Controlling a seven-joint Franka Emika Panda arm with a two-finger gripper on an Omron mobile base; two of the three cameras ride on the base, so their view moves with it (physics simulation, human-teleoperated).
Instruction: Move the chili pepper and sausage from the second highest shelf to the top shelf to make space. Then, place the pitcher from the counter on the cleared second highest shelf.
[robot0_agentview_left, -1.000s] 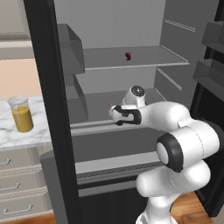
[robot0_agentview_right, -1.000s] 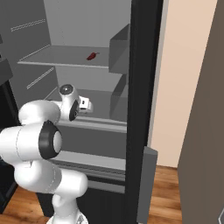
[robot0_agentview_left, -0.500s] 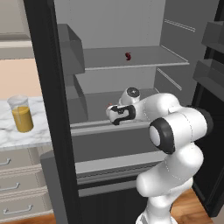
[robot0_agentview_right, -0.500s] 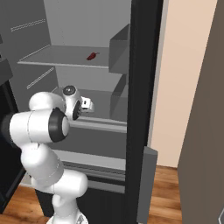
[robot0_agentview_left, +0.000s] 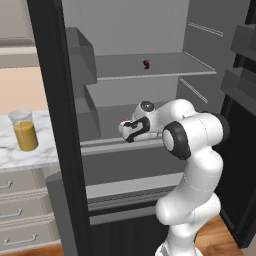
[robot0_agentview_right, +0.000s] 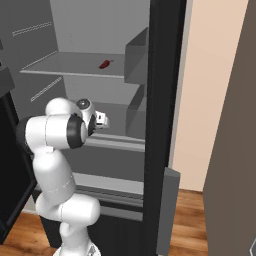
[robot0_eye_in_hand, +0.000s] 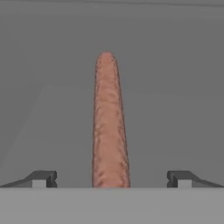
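on the second highest shelf (robot0_agentview_left: 112, 120), the gripper (robot0_eye_in_hand: 111, 178) hangs with fingers wide apart, the sausage (robot0_eye_in_hand: 109, 127) lying between them; chili pepper (robot0_agentview_left: 146, 64) sits mid top shelf (robot0_agentview_left: 175, 65).

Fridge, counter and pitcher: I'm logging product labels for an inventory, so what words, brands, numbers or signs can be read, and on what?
None: no readable text anywhere. The pitcher, counter, chili pepper, sausage, top shelf and fridge walls are all plain and unmarked.

Sausage (robot0_eye_in_hand: 109, 127) rough and grainy (matt), shelf beneath (robot0_eye_in_hand: 52, 122) smooth matt grey; counter (robot0_agentview_left: 30, 157) veined marble.
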